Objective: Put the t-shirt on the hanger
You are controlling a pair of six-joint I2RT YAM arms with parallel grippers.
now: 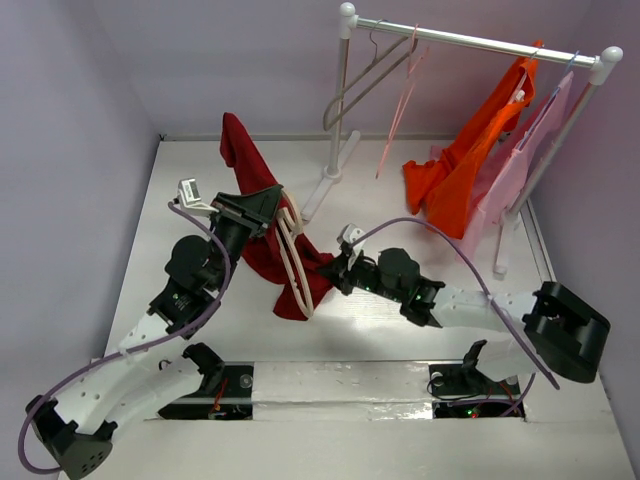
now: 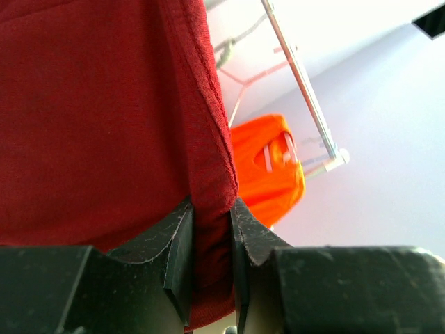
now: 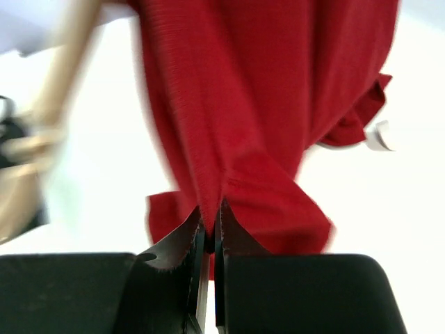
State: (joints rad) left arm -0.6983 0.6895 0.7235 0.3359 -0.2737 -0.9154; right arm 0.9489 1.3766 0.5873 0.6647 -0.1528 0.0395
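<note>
left tool [image 2: 212, 229] clamped on a t-shirt [image 2: 90, 118] fold | right tool [image 3: 211, 221] pinching its lower edge | hanger [image 1: 291, 262] mid-frame in top view, against the cloth, seemingly outside it | step: dressing hanger | next: spread opening, feed one arm in

Red t-shirt [image 1: 241, 156] against cream hanger [image 1: 291, 256]
</note>
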